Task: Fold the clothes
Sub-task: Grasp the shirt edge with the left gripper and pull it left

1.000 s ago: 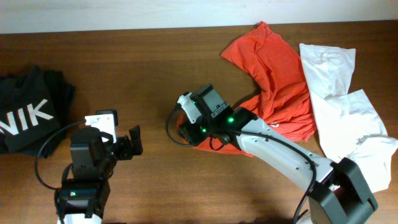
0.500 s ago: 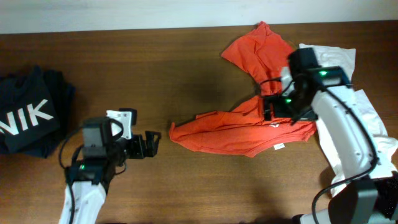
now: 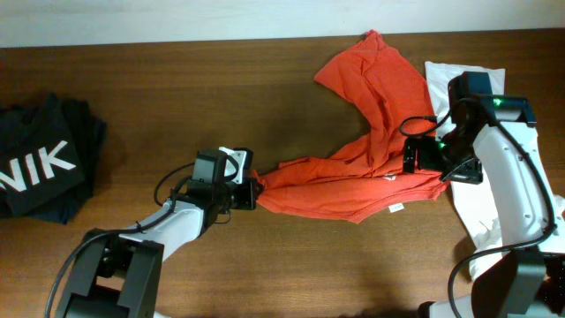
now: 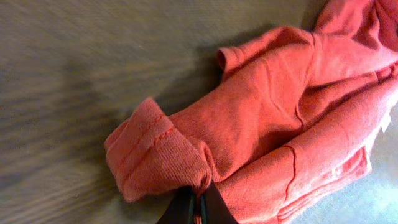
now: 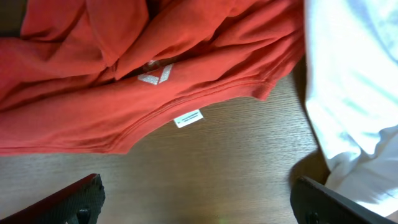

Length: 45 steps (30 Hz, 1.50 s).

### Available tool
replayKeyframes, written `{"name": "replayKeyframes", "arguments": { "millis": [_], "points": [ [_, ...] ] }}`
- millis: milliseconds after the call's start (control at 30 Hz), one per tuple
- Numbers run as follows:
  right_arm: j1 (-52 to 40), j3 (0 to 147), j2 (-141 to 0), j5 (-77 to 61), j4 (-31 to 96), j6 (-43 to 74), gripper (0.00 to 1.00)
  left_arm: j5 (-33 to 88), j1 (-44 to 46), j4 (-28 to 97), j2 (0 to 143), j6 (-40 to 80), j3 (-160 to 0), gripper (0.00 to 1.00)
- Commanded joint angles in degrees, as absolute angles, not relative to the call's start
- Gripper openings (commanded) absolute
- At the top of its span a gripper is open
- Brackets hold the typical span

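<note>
The clothes lie on a wooden table. An orange-red T-shirt (image 3: pixel 380 115) stretches from the back middle down to a long tip at the left. My left gripper (image 3: pixel 251 193) is shut on that tip, and the left wrist view shows the orange-red T-shirt (image 4: pixel 261 118) bunched and pinched in the left gripper (image 4: pixel 198 208). My right gripper (image 3: pixel 440 162) hovers open over the shirt's right edge. In the right wrist view the right gripper (image 5: pixel 199 205) is empty above bare wood, with the shirt's hem (image 5: pixel 124 81) and its white label (image 5: pixel 188 117) ahead.
White T-shirts (image 3: pixel 481 124) lie crumpled at the right, under and beside the right arm, and show as white cloth (image 5: pixel 354 81) in the right wrist view. A navy shirt with white letters (image 3: pixel 44 168) lies at the far left edge.
The right gripper let go of the shirt's left tip and pulled back to the right side. The left arm reached right to that tip and shut on it.
</note>
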<state>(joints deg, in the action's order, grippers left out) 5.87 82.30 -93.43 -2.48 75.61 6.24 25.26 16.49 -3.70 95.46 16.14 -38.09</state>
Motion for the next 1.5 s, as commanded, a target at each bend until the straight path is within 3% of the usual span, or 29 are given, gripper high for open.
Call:
{"name": "replayKeyframes", "arguments": {
  "millis": [0, 33, 133, 333, 367, 400, 467, 600, 733, 967, 1000, 1133, 1167, 1267, 1467],
  "points": [
    [6.1, 82.7, -92.7, 0.7, 75.6, 4.7, 1.0, 18.5, 11.9, -1.3, 92.3, 16.9, -41.7, 0.01],
    [6.1, 82.5, -92.8, 0.7, 75.6, 4.3, 0.94, 16.8, 9.5, 0.7, 90.7, 16.9, -43.4, 0.01],
    [6.1, 81.2, -93.4, 0.6, 73.1, 4.3, 0.32, 15.1, -1.7, 7.4, 85.5, 16.2, -52.9, 0.01],
    [6.0, 79.8, -93.4, -1.0, 71.8, 4.3, 0.29, 1.3, -11.4, 6.9, 87.7, 13.6, -71.4, 0.04],
    [6.0, 79.8, -93.4, -1.0, 71.8, 4.3, 0.29, 2.2, -11.8, 8.4, 89.1, 13.6, -73.9, 0.45],
    [6.0, 79.8, -93.4, -1.0, 71.8, 4.3, 0.3, 3.1, -11.8, 9.8, 89.9, 13.6, -74.9, 0.96],
    [6.0, 79.8, -93.4, -1.0, 71.8, 4.3, 0.31, 8.8, -11.4, 15.9, 91.8, 13.7, -75.3, 0.99],
    [6.0, 79.8, -93.4, -1.0, 71.8, 4.3, 0.32, 18.0, -8.3, 40.3, 96.0, 15.0, -75.3, 0.99],
    [6.0, 79.8, -93.4, -1.0, 71.8, 4.3, 0.32, 21.3, -1.4, 53.0, 102.0, 16.8, -75.0, 0.99],
    [6.0, 79.8, -93.4, -1.0, 72.0, 4.3, 0.34, 17.6, 8.9, 54.1, 115.2, 18.7, -75.0, 0.99],
    [6.0, 79.8, -93.4, -1.0, 72.0, 4.3, 0.34, 16.2, 9.0, 54.1, 116.2, 18.6, -75.0, 0.9],
    [6.0, 79.8, -93.4, -0.8, 72.0, 4.3, 0.34, 6.5, 7.4, 56.6, 117.0, 18.6, -75.1, 0.15],
    [6.0, 79.8, -93.4, -0.8, 72.0, 4.3, 0.35, 2.9, 6.3, 57.6, 117.0, 18.6, -75.1, 0.0],
    [6.0, 79.8, -93.4, -0.8, 72.0, 4.3, 0.36, -7.0, 0.0, 59.5, 116.9, 18.6, -76.1, 0.0],
    [6.0, 79.8, -93.4, -0.8, 72.0, 4.3, 0.37, -8.0, -13.5, 67.4, 116.9, 18.2, -91.6, 0.0]
  ]
}}
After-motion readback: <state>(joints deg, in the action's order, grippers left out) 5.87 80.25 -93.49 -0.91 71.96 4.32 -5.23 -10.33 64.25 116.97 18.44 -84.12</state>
